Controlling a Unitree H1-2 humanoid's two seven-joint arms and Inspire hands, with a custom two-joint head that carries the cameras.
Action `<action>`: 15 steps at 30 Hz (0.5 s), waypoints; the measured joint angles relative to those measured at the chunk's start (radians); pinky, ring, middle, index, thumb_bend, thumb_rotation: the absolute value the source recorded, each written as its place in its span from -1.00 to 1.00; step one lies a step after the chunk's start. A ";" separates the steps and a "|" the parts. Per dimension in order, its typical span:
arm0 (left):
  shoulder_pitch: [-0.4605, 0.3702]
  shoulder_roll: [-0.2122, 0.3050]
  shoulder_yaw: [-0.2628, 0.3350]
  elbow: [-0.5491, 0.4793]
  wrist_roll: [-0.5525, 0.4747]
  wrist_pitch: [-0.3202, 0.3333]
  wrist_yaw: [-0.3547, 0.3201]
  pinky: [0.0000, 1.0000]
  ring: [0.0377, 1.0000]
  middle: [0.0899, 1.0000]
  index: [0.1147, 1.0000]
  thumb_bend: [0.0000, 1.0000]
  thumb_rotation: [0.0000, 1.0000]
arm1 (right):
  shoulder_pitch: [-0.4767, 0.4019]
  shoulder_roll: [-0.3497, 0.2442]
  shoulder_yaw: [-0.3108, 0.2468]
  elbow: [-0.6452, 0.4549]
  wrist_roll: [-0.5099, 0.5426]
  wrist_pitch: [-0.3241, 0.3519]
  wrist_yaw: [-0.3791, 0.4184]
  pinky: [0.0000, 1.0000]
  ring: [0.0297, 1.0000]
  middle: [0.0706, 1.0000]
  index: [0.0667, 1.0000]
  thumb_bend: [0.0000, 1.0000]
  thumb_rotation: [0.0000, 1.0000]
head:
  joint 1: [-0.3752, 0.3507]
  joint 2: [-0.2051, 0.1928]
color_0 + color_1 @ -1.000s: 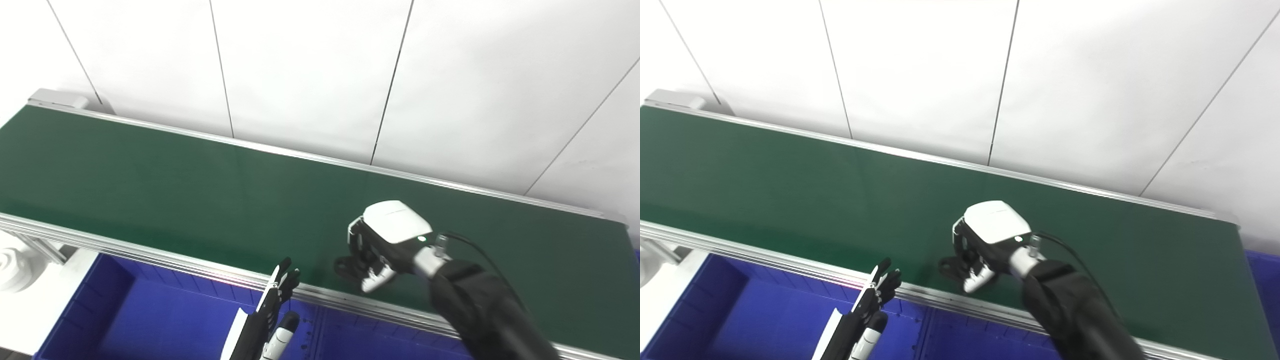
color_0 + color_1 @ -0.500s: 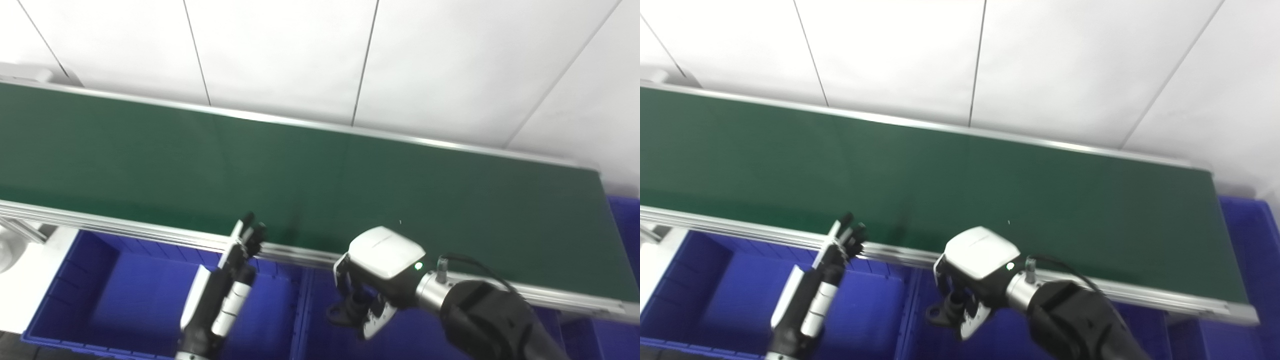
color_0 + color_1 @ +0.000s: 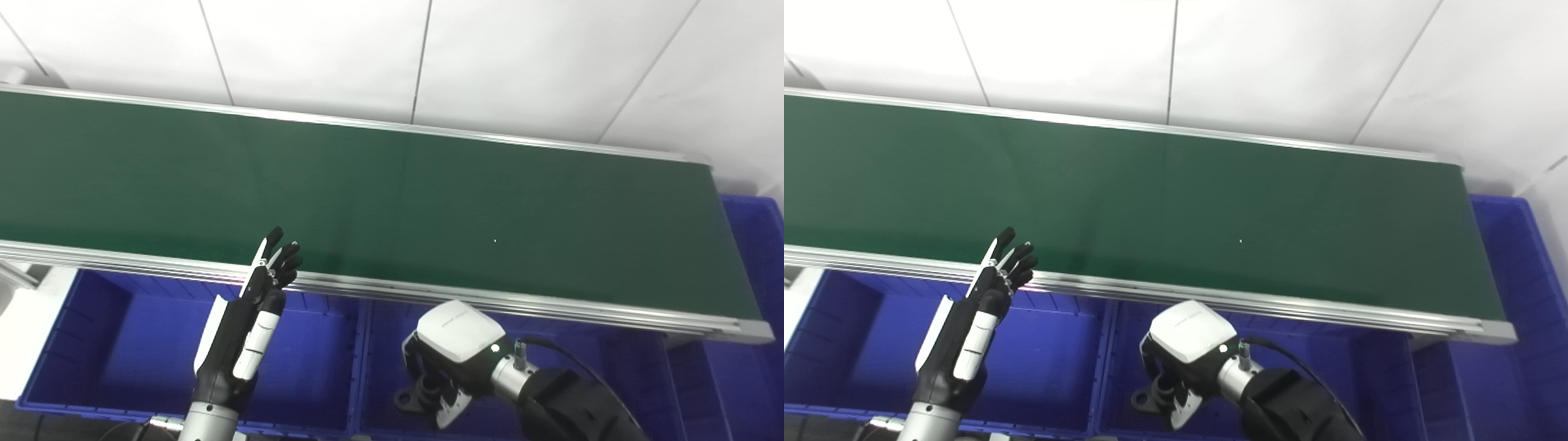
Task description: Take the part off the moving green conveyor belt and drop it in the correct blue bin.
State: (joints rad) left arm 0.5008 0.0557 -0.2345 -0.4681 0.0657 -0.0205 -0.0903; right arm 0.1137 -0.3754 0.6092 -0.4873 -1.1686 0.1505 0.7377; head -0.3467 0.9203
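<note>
Lowest in frame, centre-right: our right hand (image 3: 450,367), fingers curled around a small dark part (image 3: 409,399), held above the middle blue bin (image 3: 383,343). Lower left: our left hand (image 3: 242,331), fingers straight and apart, holding nothing, raised over the left blue bin (image 3: 122,343), fingertips (image 3: 278,245) reaching the belt's near rail. Across the middle band: the green conveyor belt (image 3: 392,196), nothing lying on it. Far right edge: another blue bin (image 3: 756,245). Top: white panelled wall (image 3: 392,55).
</note>
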 measured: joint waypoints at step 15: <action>-0.003 0.000 0.012 -0.006 -0.003 0.025 -0.008 0.82 0.81 0.85 0.99 0.14 0.89 | -0.008 0.017 -0.019 0.021 -0.097 -0.058 -0.070 -0.88 -0.81 -0.70 -0.10 0.03 -0.77 | 0.005 0.009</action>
State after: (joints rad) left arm 0.4975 0.0553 -0.2223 -0.4746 0.0629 0.0046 -0.0985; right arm 0.1056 -0.3588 0.5898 -0.4662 -1.2659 0.0930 0.6673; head -0.3421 0.9296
